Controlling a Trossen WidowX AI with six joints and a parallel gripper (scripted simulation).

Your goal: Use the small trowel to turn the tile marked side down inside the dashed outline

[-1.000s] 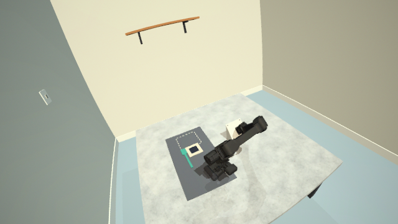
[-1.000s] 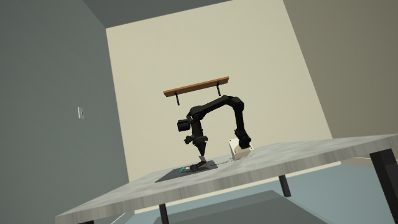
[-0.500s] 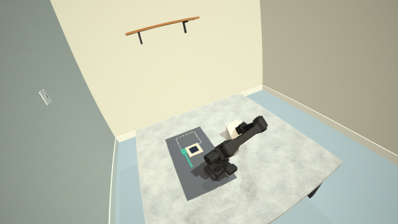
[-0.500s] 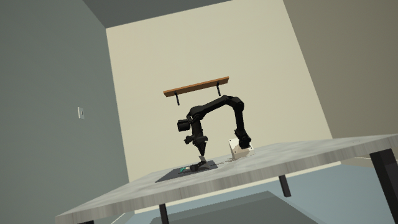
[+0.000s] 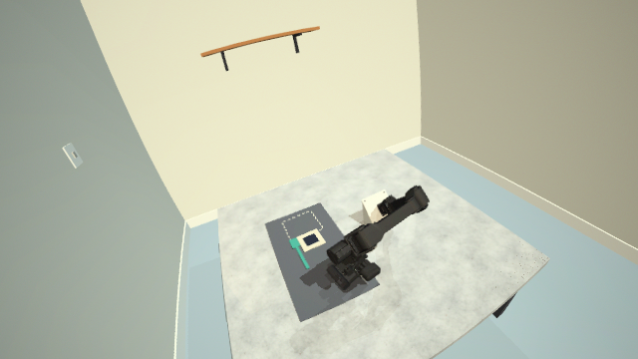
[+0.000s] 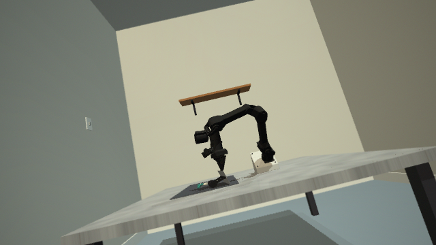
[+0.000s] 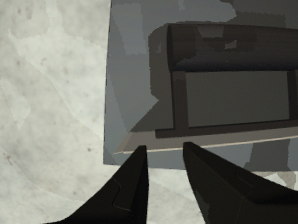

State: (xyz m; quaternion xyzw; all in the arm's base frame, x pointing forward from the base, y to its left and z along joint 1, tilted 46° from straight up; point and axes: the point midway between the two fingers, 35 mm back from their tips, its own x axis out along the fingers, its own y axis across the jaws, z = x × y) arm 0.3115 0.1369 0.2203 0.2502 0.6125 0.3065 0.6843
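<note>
The cream tile (image 5: 311, 239) lies flat on the grey mat (image 5: 304, 306) (image 7: 120, 110), dark square up, at the near edge of the dashed outline (image 5: 312, 211). A small teal tool (image 5: 302, 256) (image 6: 199, 186) lies with its flat head close beside the tile. A trowel (image 6: 212, 184) (image 7: 230, 47) with a thick dark bar handle rests on the mat; its flat blade appears to stand on edge. My gripper (image 6: 222, 169) (image 7: 164, 151) points down over that blade edge, fingers slightly apart with nothing seen between them. In the top view the arm hides the fingertips and most of the dark-handled trowel.
A white block (image 5: 373, 200) (image 6: 255, 164) stands on the table (image 5: 449, 259) at the arm's base, behind the mat's right side. The arm arches over the mat's near right part. An orange shelf (image 5: 259, 41) (image 6: 214, 95) is high on the back wall.
</note>
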